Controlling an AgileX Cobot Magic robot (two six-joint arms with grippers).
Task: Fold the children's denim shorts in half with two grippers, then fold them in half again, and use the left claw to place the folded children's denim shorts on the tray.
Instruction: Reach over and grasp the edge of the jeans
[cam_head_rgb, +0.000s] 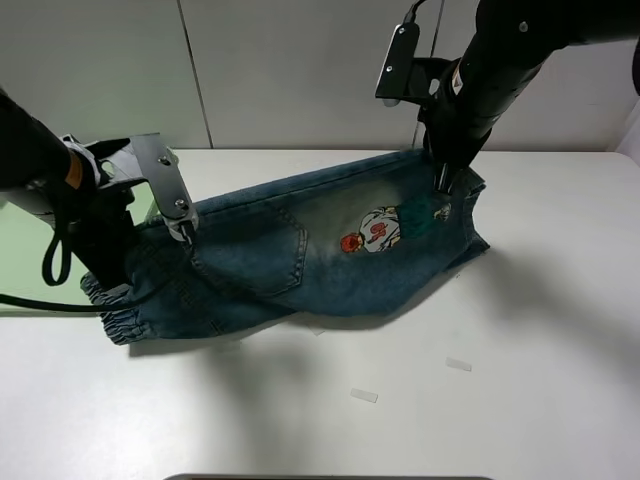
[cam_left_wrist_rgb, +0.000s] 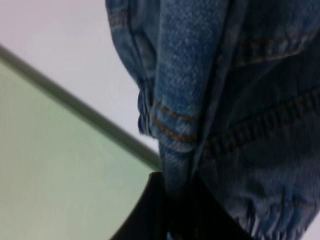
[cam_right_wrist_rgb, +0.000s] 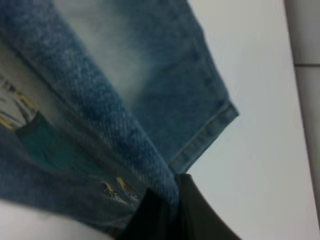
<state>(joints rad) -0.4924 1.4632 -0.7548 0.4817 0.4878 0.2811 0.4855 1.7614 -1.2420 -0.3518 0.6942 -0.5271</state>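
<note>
Prob. a robotics lab: bare white table (cam_head_rgb: 520, 400), plain panel wall (cam_head_rgb: 290, 70), black robot arm (cam_head_rgb: 500, 60).

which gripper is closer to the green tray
Left. The left gripper, clamped on the shorts, sits right beside the tray; the right gripper grips the shorts' far end, well away.

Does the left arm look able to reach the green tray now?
Probably yes: the pale green plastic tray lies right beside the left gripper, nothing between, though that gripper is shut on the blue denim shorts.
</note>
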